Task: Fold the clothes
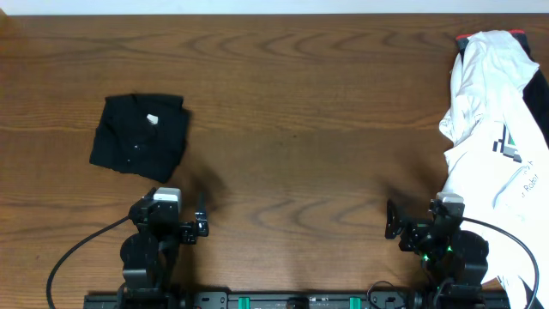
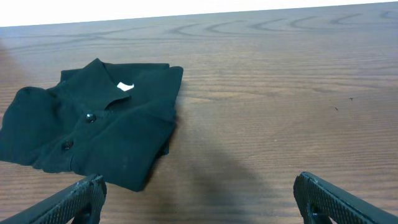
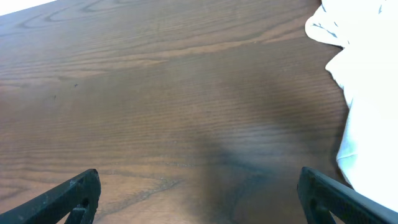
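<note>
- two grippers, both empty: the left gripper (image 2: 199, 183) has its jaws spread wide over the bare table (image 1: 300, 103), and the right gripper (image 3: 199, 176) stands the same way, with nothing between its fingers.
- the black shirt (image 2: 93, 130) lies near, ahead and to the left of the left gripper, not touching it. it is a neat buttoned square with the collar on top, so it looks like finished work set aside.
- the white t-shirt (image 1: 493, 112) lies crumpled ahead and to the right of the right gripper, and its edge runs down past the right finger. i cannot tell whether cloth and finger touch.
- its logo (image 1: 508, 144) faces up on a rumpled front, so this one is not yet spread flat.
- the wide jaws probably mean both arms are ready to reach for cloth, and the right arm is the closer one.
- the bare wood ahead of and between the grippers looks like the folding spot.
</note>
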You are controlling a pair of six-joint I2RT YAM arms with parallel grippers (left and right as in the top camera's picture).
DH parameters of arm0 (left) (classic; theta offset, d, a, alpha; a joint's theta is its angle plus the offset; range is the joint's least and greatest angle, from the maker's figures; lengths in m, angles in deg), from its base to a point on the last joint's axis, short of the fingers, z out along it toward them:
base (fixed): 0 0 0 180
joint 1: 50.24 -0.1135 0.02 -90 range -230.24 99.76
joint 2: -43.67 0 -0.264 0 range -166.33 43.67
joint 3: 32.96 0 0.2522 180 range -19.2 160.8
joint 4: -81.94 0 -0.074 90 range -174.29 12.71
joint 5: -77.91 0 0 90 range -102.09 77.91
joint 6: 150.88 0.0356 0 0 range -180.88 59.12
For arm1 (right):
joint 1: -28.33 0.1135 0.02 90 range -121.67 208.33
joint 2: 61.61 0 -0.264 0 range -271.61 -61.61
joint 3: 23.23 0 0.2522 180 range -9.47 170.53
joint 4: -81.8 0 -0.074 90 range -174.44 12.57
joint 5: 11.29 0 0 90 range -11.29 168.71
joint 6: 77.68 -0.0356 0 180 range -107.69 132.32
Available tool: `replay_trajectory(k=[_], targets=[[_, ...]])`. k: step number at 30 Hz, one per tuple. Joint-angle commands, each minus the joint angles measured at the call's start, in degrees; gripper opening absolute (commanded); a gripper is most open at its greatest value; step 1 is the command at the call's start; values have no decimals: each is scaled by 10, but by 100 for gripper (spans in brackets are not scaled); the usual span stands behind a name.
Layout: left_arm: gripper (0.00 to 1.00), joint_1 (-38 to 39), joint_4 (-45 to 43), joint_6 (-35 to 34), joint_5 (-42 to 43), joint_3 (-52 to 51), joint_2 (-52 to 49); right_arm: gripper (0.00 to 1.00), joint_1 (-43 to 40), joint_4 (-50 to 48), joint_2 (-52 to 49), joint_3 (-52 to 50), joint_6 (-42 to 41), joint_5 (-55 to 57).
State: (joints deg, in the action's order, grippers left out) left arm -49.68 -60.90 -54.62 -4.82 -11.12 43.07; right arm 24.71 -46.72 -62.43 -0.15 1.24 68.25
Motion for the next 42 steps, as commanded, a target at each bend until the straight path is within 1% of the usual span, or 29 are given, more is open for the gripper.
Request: replay_trajectory(k=[1, 3, 7, 9, 11, 13, 16, 19, 21, 23, 24, 26, 29, 31, 34, 38, 42], targets=[[98, 2, -6, 6, -3, -12, 3, 99, 6, -11, 4, -2, 4, -1], [98, 2, -22, 6, -2, -12, 3, 99, 6, -12, 4, -2, -16, -19], [98, 2, -20, 5, -2, -12, 3, 99, 6, -11, 4, -1, -104, -31], [98, 2, -1, -5, 2, -12, 3, 99, 6, -10, 4, -1, -158, -32], [98, 2, 1, -45, 27, -12, 3, 99, 6, -11, 4, -1, -219, -33], [98, 2, 1, -91, 60, -12, 3, 99, 6, -11, 4, -1, -261, -32], [98, 2, -2, -153, 123, -12, 3, 99, 6, -11, 4, -1, -288, -34], [98, 2, 2, -167, 190, -12, 0, 99, 6, -11, 4, -1, -270, -54], [98, 2, 1, -167, 207, -12, -3, 99, 6, -20, 4, 0, -201, -97], [98, 2, 1, -167, 207, -7, -8, 99, 6, -38, 4, 0, -130, -162], [98, 2, 0, -167, 206, 0, -9, 99, 6, -51, 4, 0, -112, -193], [98, 2, 0, -166, 190, 36, -16, 99, 6, -71, 0, 7, -110, -222], [98, 2, 1, -164, 125, 115, -48, 99, 6, -77, -23, 39, -109, -228], [98, 2, 6, -154, 100, 172, -92, 99, 6, -77, -54, 66, -100, -228], [98, 2, 40, -150, 98, 262, -188, 99, 6, -75, -124, 120, -69, -228], [98, 2, 143, -149, 98, 400, -343, 99, 6, -47, -257, 224, -34, -226], [98, 2, 233, -149, 98, 528, -463, 99, 6, 33, -399, 347, -3, -183]])
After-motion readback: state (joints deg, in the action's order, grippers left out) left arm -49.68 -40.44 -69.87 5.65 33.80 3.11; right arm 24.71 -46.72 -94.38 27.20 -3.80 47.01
